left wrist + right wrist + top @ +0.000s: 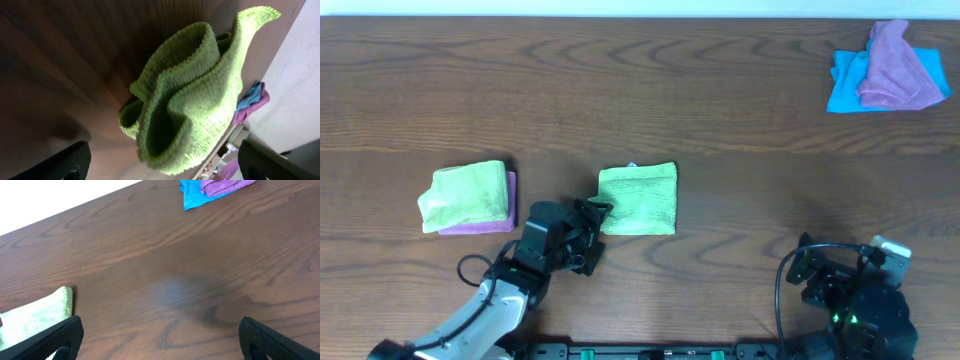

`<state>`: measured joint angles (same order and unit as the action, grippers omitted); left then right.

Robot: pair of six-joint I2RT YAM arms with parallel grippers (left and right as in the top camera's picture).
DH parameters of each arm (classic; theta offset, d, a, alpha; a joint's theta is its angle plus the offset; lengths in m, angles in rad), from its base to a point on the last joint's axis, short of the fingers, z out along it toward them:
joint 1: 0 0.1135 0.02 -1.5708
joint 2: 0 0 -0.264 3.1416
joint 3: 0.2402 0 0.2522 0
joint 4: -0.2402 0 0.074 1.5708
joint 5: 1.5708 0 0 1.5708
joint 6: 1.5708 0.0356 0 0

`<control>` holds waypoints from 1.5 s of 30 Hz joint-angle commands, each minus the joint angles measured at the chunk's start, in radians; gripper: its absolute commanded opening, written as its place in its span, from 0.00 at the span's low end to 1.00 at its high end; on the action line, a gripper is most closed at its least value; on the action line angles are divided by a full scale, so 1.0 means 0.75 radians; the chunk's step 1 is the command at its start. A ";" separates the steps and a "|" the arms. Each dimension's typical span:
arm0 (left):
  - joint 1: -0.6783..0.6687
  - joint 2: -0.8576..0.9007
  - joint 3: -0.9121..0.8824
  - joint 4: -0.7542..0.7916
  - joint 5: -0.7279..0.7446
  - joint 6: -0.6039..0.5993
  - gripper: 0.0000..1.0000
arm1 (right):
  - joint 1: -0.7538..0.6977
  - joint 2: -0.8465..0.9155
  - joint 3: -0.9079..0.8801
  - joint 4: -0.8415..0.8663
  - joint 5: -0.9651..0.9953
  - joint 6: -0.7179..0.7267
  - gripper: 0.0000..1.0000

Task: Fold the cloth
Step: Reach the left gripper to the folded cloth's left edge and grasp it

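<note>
**Left hand open at the corner of the folded green cloth**

The left hand (167, 159) stands wide open, its two dark fingers (65, 162) far apart, and it holds nothing. It sits low over the counter (720, 110), right at the near left corner of the cloth (638, 199). From above, one finger seems to touch the left edge of the cloth, but I cannot say this for sure.

The cloth lies folded in a small, almost square packet. It is a little left of the middle of the counter, closer to the near edge than to the far one. In the left wrist view its layers look like loose curved loops, not pressed flat. A small white tag (632, 165) shows at its far edge.

The right hand (160, 335) is also wide open and empty, near the near right corner, well apart from the cloth.

Toward the left edge, a second green cloth (465, 195) rests on a folded purple cloth (480, 228). At the far right corner, a crumpled purple cloth (898, 68) lies on a blue cloth (842, 90).
</note>
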<state>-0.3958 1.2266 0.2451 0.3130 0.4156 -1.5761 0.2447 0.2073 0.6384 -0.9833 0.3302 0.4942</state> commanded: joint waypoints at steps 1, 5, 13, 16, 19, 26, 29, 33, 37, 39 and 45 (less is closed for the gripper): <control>-0.006 0.038 -0.001 0.025 -0.001 -0.015 0.95 | -0.020 -0.006 -0.007 -0.002 0.013 0.023 0.99; -0.006 0.090 -0.001 0.076 -0.009 -0.030 0.95 | -0.020 -0.006 -0.007 -0.002 0.013 0.023 0.99; -0.006 0.239 -0.001 0.240 -0.010 -0.058 0.95 | -0.020 -0.006 -0.007 -0.002 0.013 0.023 0.99; -0.006 0.299 -0.001 0.287 -0.011 -0.058 0.95 | -0.020 -0.006 -0.007 -0.002 0.013 0.023 0.99; -0.007 0.361 -0.001 0.338 -0.016 -0.059 0.96 | -0.020 -0.006 -0.007 -0.002 0.013 0.023 0.99; -0.018 0.456 0.000 0.423 -0.043 -0.058 0.95 | -0.020 -0.006 -0.007 -0.002 0.013 0.023 0.99; -0.027 0.480 0.000 0.427 -0.069 -0.059 0.91 | -0.020 -0.006 -0.007 -0.002 0.013 0.023 0.99; -0.033 0.492 0.000 0.427 -0.088 -0.058 0.87 | -0.020 -0.006 -0.007 -0.002 0.013 0.023 0.99; -0.044 0.509 0.000 0.427 -0.128 -0.057 0.66 | -0.020 -0.006 -0.007 -0.002 0.013 0.023 0.99; -0.052 0.518 0.000 0.427 -0.141 -0.055 0.61 | -0.020 -0.006 -0.007 -0.002 0.013 0.023 0.99; -0.082 0.540 0.000 0.428 -0.178 -0.042 0.47 | -0.020 -0.006 -0.007 -0.002 0.013 0.023 0.99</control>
<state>-0.4477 1.5700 0.2859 0.6865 0.3725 -1.6253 0.2447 0.2073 0.6380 -0.9836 0.3302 0.4942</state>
